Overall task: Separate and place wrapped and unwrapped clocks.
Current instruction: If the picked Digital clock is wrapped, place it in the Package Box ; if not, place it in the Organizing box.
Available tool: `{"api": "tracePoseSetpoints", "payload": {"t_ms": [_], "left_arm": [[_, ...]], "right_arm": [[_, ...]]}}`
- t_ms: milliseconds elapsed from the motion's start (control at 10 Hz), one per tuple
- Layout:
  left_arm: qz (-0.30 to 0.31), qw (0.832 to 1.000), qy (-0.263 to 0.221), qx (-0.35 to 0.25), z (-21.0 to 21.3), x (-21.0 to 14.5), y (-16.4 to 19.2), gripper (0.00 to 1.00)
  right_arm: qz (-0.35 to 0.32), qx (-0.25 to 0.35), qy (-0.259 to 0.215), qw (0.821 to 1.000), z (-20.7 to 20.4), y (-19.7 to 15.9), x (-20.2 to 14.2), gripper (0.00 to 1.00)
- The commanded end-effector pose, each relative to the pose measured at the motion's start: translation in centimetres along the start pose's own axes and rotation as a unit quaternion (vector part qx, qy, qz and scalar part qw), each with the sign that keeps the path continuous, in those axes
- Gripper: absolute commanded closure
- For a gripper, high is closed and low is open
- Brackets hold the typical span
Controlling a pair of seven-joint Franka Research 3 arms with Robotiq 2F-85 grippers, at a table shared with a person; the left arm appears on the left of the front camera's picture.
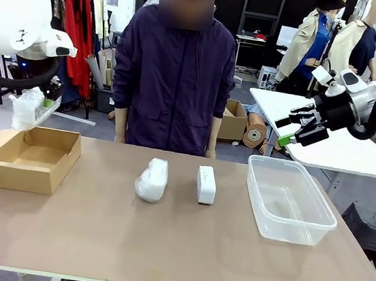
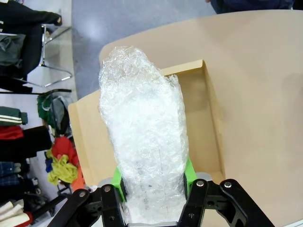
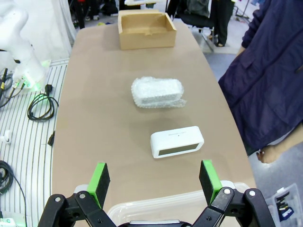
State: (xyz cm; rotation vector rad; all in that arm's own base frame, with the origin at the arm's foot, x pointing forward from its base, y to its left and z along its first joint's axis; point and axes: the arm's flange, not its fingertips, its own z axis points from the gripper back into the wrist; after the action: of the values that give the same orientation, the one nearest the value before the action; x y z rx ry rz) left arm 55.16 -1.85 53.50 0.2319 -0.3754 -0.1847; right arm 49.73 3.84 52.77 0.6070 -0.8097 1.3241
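My left gripper (image 2: 154, 189) is shut on a wrapped clock (image 2: 142, 132), a lumpy bubble-wrap bundle held above the open brown cardboard box (image 2: 206, 123). From the front, that bundle (image 1: 26, 108) hangs over the box's (image 1: 31, 159) far left corner. A second wrapped clock (image 1: 152, 179) lies mid-table, and the bare white unwrapped clock (image 1: 206, 184) lies just to its right. My right gripper (image 1: 299, 130) hovers open and empty above the far side of the clear plastic tub (image 1: 287, 228). In the right wrist view the unwrapped clock (image 3: 176, 142) and the wrapped clock (image 3: 157, 92) lie ahead of the open gripper (image 3: 155, 177).
A person in a dark jacket (image 1: 174, 77) stands at the far edge of the table, arms hanging down. The tub's rim (image 3: 180, 198) lies just under my right fingers. The cardboard box (image 3: 146, 29) is at the table's far end in that view.
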Motion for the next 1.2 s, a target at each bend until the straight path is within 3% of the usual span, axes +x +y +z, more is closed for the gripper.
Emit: {"api": "tracePoseSetpoints", "payload": {"t_ms": [0, 200, 600, 1100], "left_arm": [[-0.005, 1.0, -0.005, 0.0, 0.6, -0.2, 0.3, 1.0], [-0.001, 1.0, -0.001, 0.0, 0.1, 0.0, 0.0, 1.0], [0.084, 0.994, 0.06, -0.037, -6.6, 0.3, 3.5, 1.0], [0.063, 0.992, 0.086, -0.064, -11.0, -1.7, 4.5, 1.0]], "right_arm": [[0.005, 0.002, -0.003, 1.0, 0.0, 0.1, 0.2, 0.0], [0.005, 0.002, -0.003, 1.0, 0.0, 0.1, 0.2, 0.0], [0.005, 0.002, -0.003, 1.0, 0.0, 0.1, 0.2, 0.0], [0.005, 0.002, -0.003, 1.0, 0.0, 0.1, 0.2, 0.0]]}}
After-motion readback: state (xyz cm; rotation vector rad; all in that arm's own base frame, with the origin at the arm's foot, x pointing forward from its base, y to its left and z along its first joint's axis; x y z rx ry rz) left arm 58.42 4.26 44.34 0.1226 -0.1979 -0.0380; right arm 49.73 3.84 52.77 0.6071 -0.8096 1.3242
